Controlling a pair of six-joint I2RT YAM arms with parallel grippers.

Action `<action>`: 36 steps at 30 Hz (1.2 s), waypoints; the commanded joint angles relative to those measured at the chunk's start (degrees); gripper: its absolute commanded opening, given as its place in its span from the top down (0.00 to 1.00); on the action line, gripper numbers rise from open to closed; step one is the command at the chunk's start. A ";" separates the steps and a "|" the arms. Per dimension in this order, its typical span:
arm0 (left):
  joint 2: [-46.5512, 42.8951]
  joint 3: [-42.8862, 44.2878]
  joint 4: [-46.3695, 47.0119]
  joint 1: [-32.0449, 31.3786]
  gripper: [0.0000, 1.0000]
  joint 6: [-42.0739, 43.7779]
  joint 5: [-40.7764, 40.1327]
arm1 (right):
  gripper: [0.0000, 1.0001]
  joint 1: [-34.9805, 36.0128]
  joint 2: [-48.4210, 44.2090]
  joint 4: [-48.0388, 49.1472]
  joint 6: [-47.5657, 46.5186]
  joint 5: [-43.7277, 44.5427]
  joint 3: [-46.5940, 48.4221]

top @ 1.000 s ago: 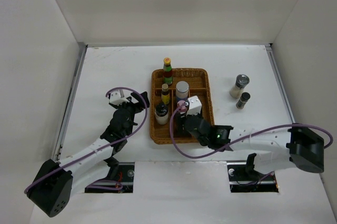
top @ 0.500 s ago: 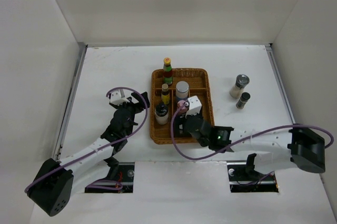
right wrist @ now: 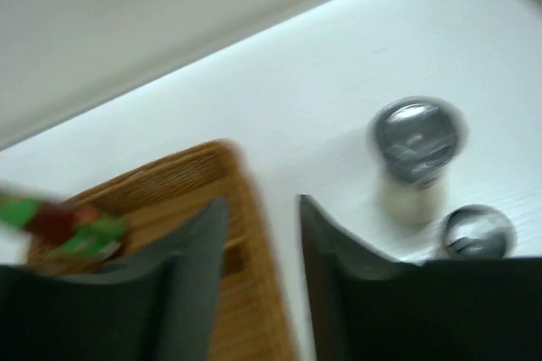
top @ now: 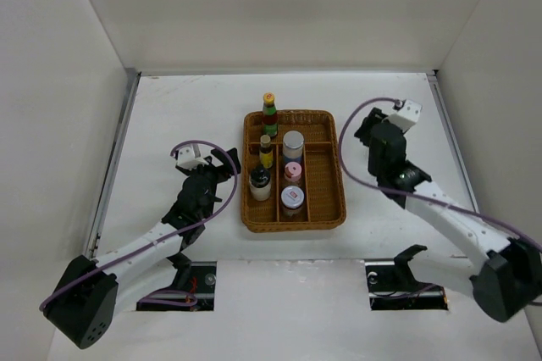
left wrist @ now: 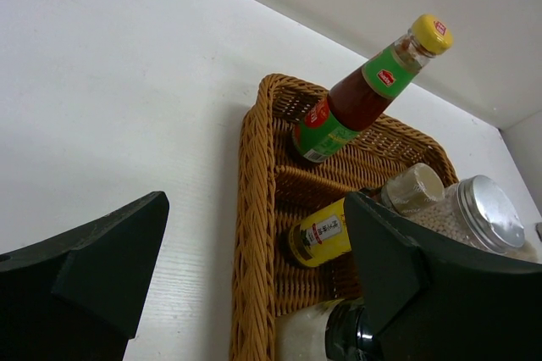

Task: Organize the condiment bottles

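Note:
The wicker tray (top: pixel 326 208) holds several condiment bottles: a green-labelled yellow-capped bottle (top: pixel 269 112), a small yellow bottle (top: pixel 266 152), a dark-capped bottle (top: pixel 259 181), a white-capped jar (top: pixel 293 142), a pink-lidded jar (top: pixel 292 171) and a labelled jar (top: pixel 292 197). My left gripper (top: pixel 222 163) is open just left of the tray, facing the green-labelled bottle (left wrist: pixel 356 98) and the yellow bottle (left wrist: pixel 326 230). My right gripper (right wrist: pixel 262 204) hovers right of the tray, its jaws narrowly apart and empty. A silver-topped shaker (right wrist: pixel 415 145) and a smaller shaker (right wrist: pixel 474 230) stand beside it.
The tray rim (left wrist: pixel 254 208) shows between my left fingers in the left wrist view. In the top view my right arm (top: pixel 398 170) covers the two shakers on the table. White walls close in the table at the back and on both sides.
My right arm has swung from over the tray's front to the table right of it, and its jaws have narrowed. A labelled jar now shows where it was. The left arm has not moved.

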 commanded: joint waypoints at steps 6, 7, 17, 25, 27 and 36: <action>-0.51 -0.34 2.82 -1.53 0.15 -0.67 0.73 | 0.11 -15.63 16.07 -7.40 -6.95 0.83 13.65; -0.33 -0.34 2.82 -1.53 0.15 -0.67 0.73 | 0.10 -16.25 16.86 -7.83 -7.04 0.65 14.17; -0.15 -0.16 2.90 -1.53 0.15 -0.67 0.73 | 0.06 -23.37 24.68 -8.63 -5.11 -13.32 15.67; 1.43 0.10 3.25 -1.44 0.15 -0.75 0.73 | 0.35 -23.11 26.90 -6.44 -3.61 -13.59 16.46; 1.25 0.01 3.25 -1.35 0.15 -0.75 0.73 | 0.43 -22.50 24.44 -3.20 -4.14 -11.92 16.03; 0.55 -0.07 2.64 -0.12 0.15 -0.67 0.55 | 0.50 -9.24 11.26 4.03 -11.43 -9.28 14.89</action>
